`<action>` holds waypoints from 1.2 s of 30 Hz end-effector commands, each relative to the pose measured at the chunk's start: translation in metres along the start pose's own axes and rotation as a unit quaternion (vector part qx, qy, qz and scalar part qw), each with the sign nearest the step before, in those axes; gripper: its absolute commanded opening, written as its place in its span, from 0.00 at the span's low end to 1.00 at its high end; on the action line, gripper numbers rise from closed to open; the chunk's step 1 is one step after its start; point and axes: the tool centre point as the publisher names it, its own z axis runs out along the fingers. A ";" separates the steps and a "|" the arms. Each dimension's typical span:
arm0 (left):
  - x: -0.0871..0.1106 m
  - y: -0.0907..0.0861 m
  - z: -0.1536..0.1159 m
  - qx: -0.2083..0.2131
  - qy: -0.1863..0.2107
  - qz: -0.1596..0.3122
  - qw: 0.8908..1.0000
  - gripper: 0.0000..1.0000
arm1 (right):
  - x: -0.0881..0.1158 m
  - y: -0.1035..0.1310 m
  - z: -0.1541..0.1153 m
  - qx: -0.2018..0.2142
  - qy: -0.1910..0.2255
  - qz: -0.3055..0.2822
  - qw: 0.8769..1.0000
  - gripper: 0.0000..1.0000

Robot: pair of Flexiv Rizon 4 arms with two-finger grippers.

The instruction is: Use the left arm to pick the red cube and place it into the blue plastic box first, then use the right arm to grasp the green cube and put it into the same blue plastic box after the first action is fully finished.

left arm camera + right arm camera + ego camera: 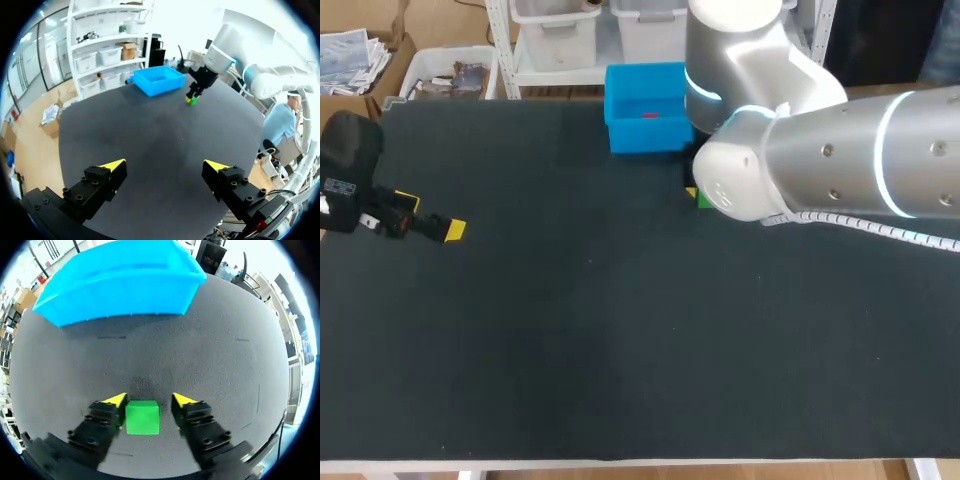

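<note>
One small red cube [650,116] is lying inside the single blue plastic box [622,90], which is sitting at the far edge of the black-topped table [620,330]. One green cube [142,417] is resting on the table near the box. It is sitting between the spread fingers of the right gripper [149,400], with a gap showing on one side. The left gripper [165,167] is hanging over the table's left side, well apart from both cubes, with its fingers wide open and holding nothing. A white label [338,187] on its body is carrying print too small to read.
</note>
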 end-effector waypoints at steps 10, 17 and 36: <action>0.002 0.002 0.001 0.003 -0.004 0.001 1.000 1.00 | -0.002 -0.005 -0.010 0.012 -0.001 0.006 1.000 0.00; 0.002 0.002 0.001 0.003 -0.004 0.001 1.000 1.00 | -0.013 -0.015 -0.049 0.011 -0.019 0.019 1.000 0.00; 0.002 0.002 0.001 0.003 -0.004 0.001 1.000 1.00 | -0.043 -0.011 -0.140 -0.038 -0.124 0.023 0.991 0.00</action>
